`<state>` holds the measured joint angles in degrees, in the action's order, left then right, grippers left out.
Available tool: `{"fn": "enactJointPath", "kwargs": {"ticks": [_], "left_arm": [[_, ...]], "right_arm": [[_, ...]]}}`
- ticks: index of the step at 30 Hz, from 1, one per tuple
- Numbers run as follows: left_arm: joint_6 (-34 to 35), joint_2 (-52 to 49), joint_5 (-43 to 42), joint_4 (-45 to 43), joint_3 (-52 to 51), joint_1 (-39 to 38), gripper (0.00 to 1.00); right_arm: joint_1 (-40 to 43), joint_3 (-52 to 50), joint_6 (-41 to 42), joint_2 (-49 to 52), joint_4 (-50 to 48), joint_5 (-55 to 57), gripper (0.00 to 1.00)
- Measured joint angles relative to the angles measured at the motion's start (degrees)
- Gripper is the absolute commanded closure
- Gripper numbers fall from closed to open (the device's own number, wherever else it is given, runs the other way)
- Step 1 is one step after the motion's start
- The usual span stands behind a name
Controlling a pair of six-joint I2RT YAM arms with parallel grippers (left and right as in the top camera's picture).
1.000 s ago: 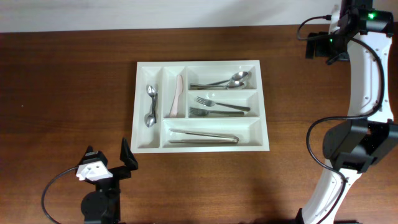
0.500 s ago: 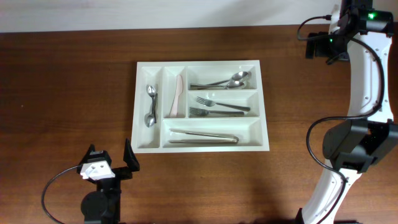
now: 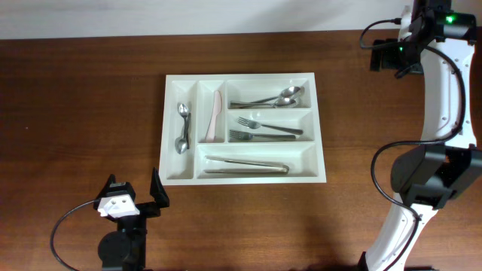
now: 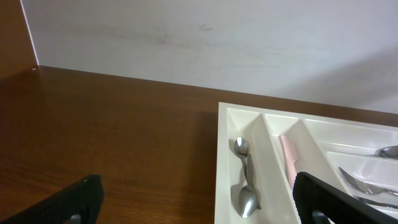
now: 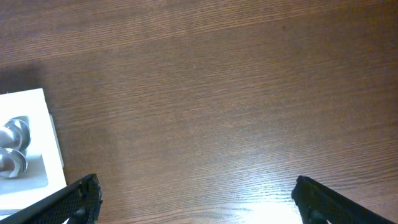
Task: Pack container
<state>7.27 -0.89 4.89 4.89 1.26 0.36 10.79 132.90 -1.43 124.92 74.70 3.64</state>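
The left arm (image 3: 120,245) sits low at the near edge of the dark brown wooden tabletop (image 3: 75,113). Its left claw (image 3: 134,194) points at the near left corner of the tray, close to it but not touching. The fingers are spread wide and hold nothing.

The white right arm (image 3: 440,98) reaches up along the right side. Its right claw (image 3: 385,56) is over the far right part of the tabletop, well away from the tray. It is spread wide too, with nothing in it.

The big white plastic cutlery tray (image 3: 305,159) lies flat in the middle of the tabletop. Its far left narrow slot holds two small silver spoons (image 3: 181,128). The next narrow slot holds a pale pink knife (image 3: 215,117). The top long slot holds two bigger silver spoons (image 3: 275,98). The middle one holds two silver forks (image 3: 260,128). The bottom one holds silver tongs (image 3: 245,164).
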Motion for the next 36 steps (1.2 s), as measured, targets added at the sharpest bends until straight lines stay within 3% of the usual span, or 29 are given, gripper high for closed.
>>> {"fn": "enactJointPath", "kwargs": {"ticks": [14,21,27,36], "left_arm": [[0.0,0.0,0.0,0.0,0.0,0.0,0.01],[0.0,0.0,0.0,0.0,0.0,0.0,0.01],[0.0,0.0,0.0,0.0,0.0,0.0,0.01],[0.0,0.0,0.0,0.0,-0.1,0.0,0.01]], "right_arm": [[-0.2,-0.7,0.0,-1.5,0.0,0.6,0.01],[-1.3,-6.3,0.0,-15.9,-0.1,2.0,0.01],[-8.3,-22.4,-0.7,-37.0,-6.0,2.8,0.01],[-18.1,-59.9,-1.6,-61.4,-38.6,2.8,0.01]]}}
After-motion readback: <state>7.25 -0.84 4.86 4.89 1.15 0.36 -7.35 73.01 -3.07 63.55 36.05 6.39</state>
